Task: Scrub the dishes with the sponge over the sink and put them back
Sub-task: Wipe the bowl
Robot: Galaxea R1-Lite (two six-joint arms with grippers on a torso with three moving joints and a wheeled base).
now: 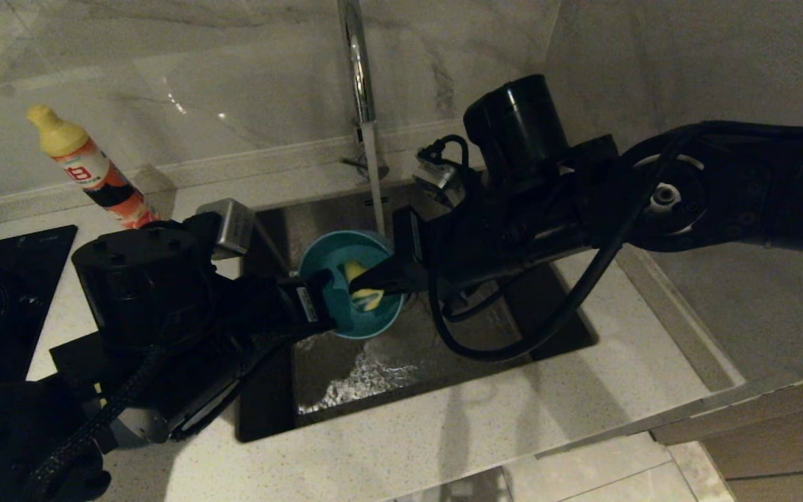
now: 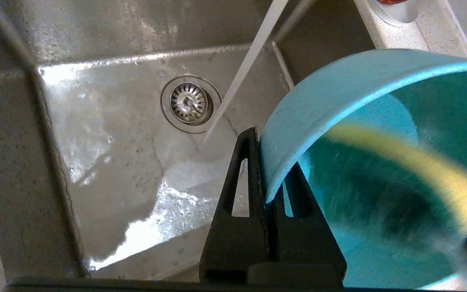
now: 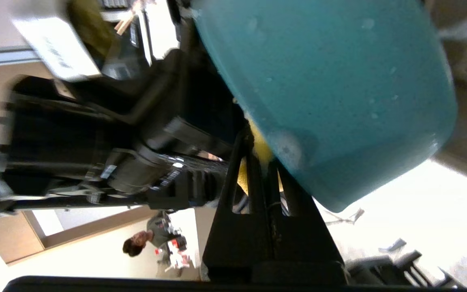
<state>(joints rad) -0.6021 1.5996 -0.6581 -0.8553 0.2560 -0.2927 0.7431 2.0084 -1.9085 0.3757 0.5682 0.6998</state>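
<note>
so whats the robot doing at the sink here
It is washing a teal bowl over the sink. The left gripper is shut on the bowl's rim and holds it tilted above the basin. The right gripper is shut on the yellow sponge and presses it inside the bowl. The tap is running, its stream falling behind the bowl onto the wet sink floor near the drain. A soap bottle stands on the counter to the left.
</note>
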